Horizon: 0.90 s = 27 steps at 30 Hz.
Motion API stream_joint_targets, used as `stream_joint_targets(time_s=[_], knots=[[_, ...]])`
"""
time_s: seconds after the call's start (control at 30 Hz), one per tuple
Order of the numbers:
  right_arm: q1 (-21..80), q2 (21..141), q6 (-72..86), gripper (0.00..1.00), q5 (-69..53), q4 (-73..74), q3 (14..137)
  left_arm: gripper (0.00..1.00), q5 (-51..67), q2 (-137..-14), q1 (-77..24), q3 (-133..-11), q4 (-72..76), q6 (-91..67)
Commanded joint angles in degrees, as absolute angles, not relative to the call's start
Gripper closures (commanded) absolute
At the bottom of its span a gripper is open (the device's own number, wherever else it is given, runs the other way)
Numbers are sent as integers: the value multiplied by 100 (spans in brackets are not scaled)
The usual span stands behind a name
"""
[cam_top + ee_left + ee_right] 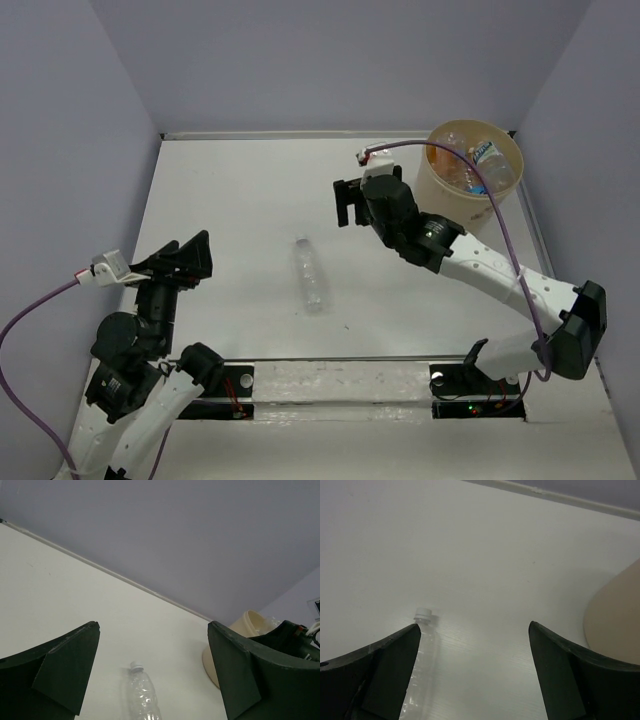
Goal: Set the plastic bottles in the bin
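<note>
The open, empty right gripper [348,203] should drop onto the middle of the clear bottle [312,275] lying mid-table, then squeeze softly.

no text i can read in any view. top camera: bin [440,190] sits at 1 o'clock. inside it, the blue-labelled bottle [489,158] on the bin's 3 o'clock side has print too small to make out. the orange-labelled bottle [452,172] at its 9 o'clock gives me colour only, no letters. the clear bottle [311,272] near the middle of the table shows no legible print from above or from either wrist camera.
</note>
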<state>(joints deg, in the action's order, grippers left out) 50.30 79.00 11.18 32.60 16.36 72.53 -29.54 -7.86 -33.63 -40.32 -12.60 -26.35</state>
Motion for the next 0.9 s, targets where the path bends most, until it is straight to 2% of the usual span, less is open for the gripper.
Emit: stream_joint_targets(time_s=[0.0, 0.2, 0.4, 0.67, 0.7, 0.73, 0.83, 0.87], knots=[[5089, 8225, 1317, 2, 1684, 2021, 7550, 1, -2988, -800, -3331, -4025, -984, -2522], [5405, 9858, 1801, 0, 1082, 2057, 7909, 1, -3006, -844, -3313, -4034, -1002, -2514], [5405, 10748, 2118, 1, 546, 2004, 8182, 1, -2988, -765, -3313, -4025, -1002, -2514], [5405, 11575, 2294, 13, 606, 1995, 8578, 1, -2927, -738, -3313, -4017, -993, -2531], [5405, 11619, 2294, 15, 667, 1995, 8630, 1, -2918, -747, -3313, -4025, -993, -2531], [5405, 11697, 2277, 31, 711, 2004, 8735, 1, -2918, -747, -3313, -4017, -993, -2531], [5405, 11620, 2206, 53, 878, 2013, 8850, 1, -2918, -730, -3313, -4025, -1002, -2514], [5405, 11558, 2136, 57, 975, 2039, 8877, 1, -2918, -729, -3313, -4017, -1002, -2522]])
